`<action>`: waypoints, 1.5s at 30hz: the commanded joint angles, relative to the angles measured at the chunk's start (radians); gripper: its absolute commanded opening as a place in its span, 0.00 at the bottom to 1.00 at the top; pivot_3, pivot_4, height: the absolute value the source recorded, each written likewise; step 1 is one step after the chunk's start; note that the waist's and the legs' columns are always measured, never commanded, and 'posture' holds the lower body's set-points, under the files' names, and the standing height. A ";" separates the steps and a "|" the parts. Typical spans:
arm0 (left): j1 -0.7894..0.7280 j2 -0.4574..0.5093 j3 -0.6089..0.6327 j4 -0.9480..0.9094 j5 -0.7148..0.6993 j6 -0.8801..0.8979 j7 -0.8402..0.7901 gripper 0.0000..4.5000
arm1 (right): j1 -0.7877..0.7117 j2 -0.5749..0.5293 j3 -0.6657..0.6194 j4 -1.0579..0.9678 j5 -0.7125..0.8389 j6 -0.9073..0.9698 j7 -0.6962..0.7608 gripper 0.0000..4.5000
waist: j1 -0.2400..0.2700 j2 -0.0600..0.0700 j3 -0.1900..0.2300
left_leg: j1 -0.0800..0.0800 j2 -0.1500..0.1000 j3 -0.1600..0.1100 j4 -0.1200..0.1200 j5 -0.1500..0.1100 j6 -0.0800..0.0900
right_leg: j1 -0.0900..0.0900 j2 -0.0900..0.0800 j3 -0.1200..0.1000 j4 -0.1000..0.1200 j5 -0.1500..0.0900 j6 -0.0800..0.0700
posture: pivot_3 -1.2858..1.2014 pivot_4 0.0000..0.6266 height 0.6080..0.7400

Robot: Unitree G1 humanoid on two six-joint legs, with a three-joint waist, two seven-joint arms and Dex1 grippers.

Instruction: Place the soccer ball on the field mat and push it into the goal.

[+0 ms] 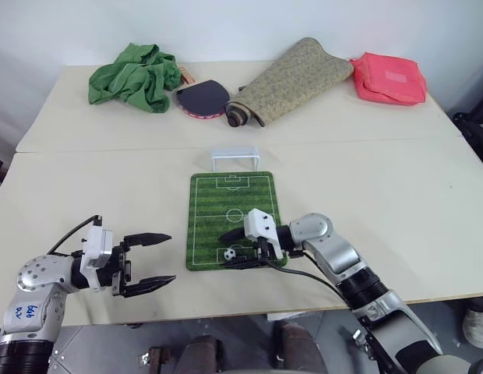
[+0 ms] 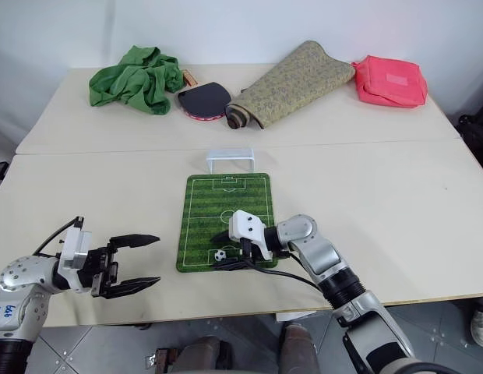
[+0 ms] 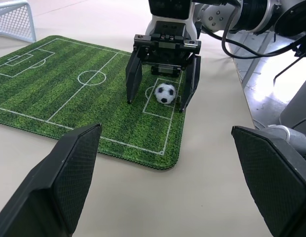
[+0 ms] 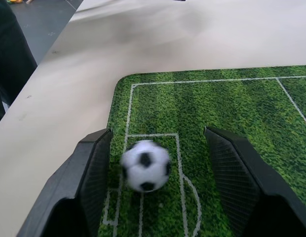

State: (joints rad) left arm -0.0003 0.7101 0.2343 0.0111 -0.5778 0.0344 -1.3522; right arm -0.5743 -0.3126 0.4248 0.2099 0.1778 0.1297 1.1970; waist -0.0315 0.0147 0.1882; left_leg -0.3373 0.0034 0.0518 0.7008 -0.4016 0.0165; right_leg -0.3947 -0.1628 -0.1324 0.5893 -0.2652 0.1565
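1. I see the soccer ball (image 3: 166,93) resting on the field mat (image 1: 234,210), in the penalty box at the mat's 6 o'clock end.
2. My right pincer (image 3: 163,81) straddles it, fingers released, ball apparently free.
3. My left pincer (image 1: 152,262) hangs open at 9 o'clock, off the mat.
4. Placing looks done; next I'd push toward the goal (image 1: 235,159) at 12 o'clock.
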 commanded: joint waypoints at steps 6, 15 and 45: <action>0.007 0.009 0.025 -0.028 -0.016 -0.001 0.003 1.00 | 0.006 -0.001 -0.045 -0.038 0.056 -0.001 0.043 0.68 | 0.000 0.000 0.000 | 0.000 0.000 0.000 0.000 0.000 0.000 | 0.000 0.000 0.000 0.000 0.000 0.000 | 0.52 0.24 1.00; 0.003 0.003 0.027 -0.005 -0.015 -0.009 0.005 1.00 | -0.036 -0.061 -0.219 -0.162 0.186 0.008 0.060 0.68 | 0.002 0.000 0.000 | 0.000 0.000 -0.001 0.000 0.000 0.000 | 0.000 0.000 0.000 0.000 0.000 0.000 | 0.52 0.24 1.00; -0.059 0.034 0.029 0.096 -0.016 -0.048 -0.104 1.00 | 0.308 -0.078 0.006 -0.415 -0.034 -0.021 -0.171 0.01 | 0.004 -0.001 0.000 | 0.000 0.000 0.001 -0.001 0.000 0.000 | 0.000 0.000 0.000 0.000 0.000 0.000 | 0.52 0.24 1.00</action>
State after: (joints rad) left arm -0.0581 0.7279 0.2387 0.1441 -0.5791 -0.0202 -1.4624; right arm -0.2356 -0.4063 0.4472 -0.2163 0.1500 0.1104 1.0496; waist -0.0280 0.0140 0.1880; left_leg -0.3372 0.0035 0.0526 0.7003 -0.4017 0.0165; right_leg -0.3950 -0.1629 -0.1317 0.5890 -0.2653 0.1564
